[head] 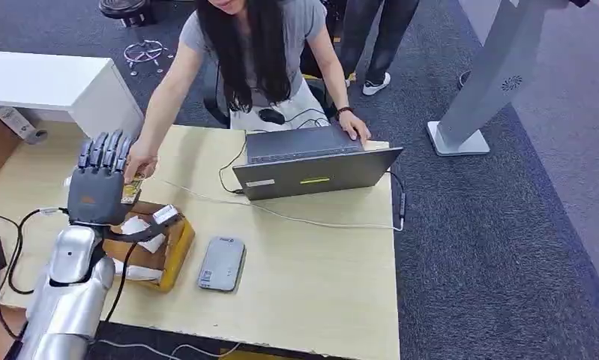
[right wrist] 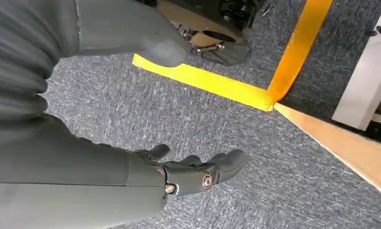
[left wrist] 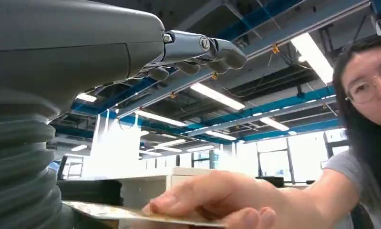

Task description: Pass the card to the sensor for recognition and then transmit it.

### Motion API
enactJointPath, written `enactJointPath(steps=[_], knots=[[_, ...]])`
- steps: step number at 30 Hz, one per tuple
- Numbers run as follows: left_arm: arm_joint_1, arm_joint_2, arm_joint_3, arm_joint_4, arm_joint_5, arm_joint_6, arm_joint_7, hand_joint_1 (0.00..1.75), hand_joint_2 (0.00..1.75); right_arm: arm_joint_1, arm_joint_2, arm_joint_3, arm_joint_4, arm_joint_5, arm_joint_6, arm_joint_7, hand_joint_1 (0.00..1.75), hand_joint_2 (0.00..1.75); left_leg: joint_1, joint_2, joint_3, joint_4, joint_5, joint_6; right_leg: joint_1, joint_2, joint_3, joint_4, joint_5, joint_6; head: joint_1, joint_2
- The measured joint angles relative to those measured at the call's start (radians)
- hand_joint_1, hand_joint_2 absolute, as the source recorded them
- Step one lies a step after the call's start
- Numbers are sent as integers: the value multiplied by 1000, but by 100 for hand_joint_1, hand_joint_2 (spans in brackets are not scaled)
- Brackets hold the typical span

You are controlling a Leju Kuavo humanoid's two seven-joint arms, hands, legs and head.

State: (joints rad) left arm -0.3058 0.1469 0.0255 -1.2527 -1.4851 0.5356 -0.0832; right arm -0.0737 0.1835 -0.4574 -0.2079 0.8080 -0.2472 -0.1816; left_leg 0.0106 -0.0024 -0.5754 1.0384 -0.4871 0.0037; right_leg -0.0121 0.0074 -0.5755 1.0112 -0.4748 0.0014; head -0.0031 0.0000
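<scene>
left robot hand (head: 101, 180) and person's hand (head: 140, 160) — both on card (head: 132, 190)

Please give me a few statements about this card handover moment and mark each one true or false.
1. A person's hand grips the card beside the left hand. True.
2. The laptop is folded shut. False: its lid is open.
3. The grey card reader lies flat on the table beside the cardboard box. True.
4. The right hand holds the card over the table. False: it holds nothing and hangs above grey carpet.
5. The reader sits on top of the laptop. False: it lies apart from it, on the tabletop.
</scene>
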Motion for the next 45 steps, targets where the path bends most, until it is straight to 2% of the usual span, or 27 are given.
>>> enactJointPath(steps=[10,30,31,45], knots=[[-11,0,-16,38,39,4,0,0,175,1,1,0,0,2,1,-10,0,175,0,0,-1,0,0,0,0,0,-1,0,0,0,0,0],[-11,7,-23,55,40,5,-2,0,175,1,1,0,0,2,2,-11,0,175,0,0,-2,1,0,0,0,0,-1,0,0,0,0,0],[-11,8,-24,57,41,5,-2,175,175,1,1,0,0,2,2,-12,0,175,0,0,-2,1,0,0,0,0,-1,0,0,0,0,0],[-11,8,-33,79,91,5,-23,175,175,-2,2,0,0,10,2,-28,0,175,0,0,-2,1,0,0,0,0,-2,0,0,0,-1,0]])
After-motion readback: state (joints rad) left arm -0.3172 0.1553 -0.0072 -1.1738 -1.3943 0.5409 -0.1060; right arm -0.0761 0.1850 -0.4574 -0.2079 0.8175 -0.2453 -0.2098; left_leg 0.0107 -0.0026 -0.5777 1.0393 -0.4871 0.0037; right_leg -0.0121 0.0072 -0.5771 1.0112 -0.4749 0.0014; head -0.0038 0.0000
